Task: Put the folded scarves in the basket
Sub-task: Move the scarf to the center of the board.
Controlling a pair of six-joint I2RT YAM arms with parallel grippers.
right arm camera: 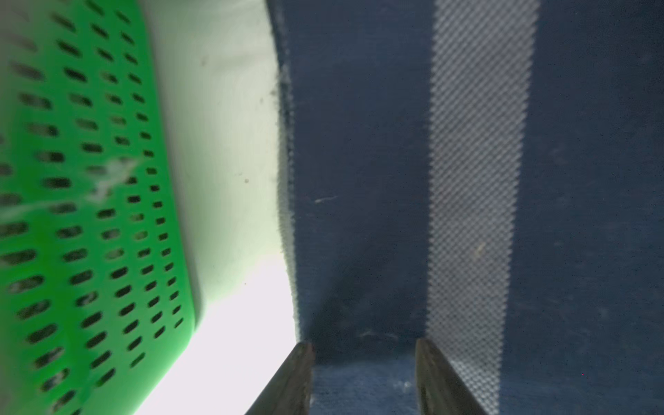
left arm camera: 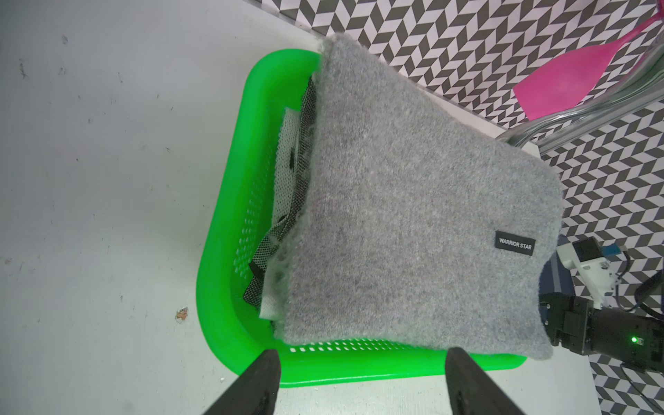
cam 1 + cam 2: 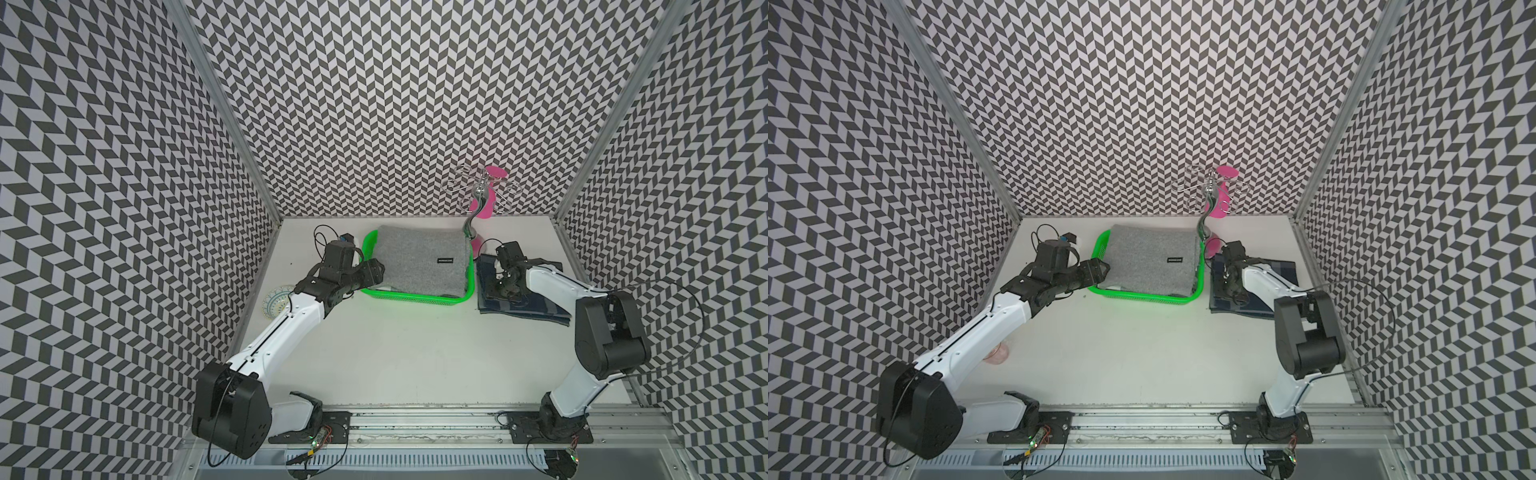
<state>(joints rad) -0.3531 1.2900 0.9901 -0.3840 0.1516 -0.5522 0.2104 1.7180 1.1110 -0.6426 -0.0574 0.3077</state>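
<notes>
The green basket (image 3: 415,296) (image 3: 1142,296) stands at the back middle of the table. A grey folded scarf (image 3: 419,259) (image 3: 1150,259) (image 2: 413,215) with a small black label lies across its top, over other mesh cloth (image 2: 287,172). My left gripper (image 3: 372,272) (image 2: 363,355) is open at the basket's left near rim (image 2: 222,251) and holds nothing. Right of the basket (image 1: 72,179), a navy striped folded scarf (image 3: 536,307) (image 3: 1283,270) (image 1: 359,143) lies flat. My right gripper (image 3: 503,293) (image 1: 363,345) points down at its left edge, with navy cloth bulging between its half-closed jaws.
A metal stand with a pink spatula (image 3: 484,195) rises behind the basket's right corner. A patterned plate (image 3: 276,301) lies under the left arm by the left wall. A pinkish cup (image 3: 998,353) sits nearer the front left. Patterned walls enclose three sides.
</notes>
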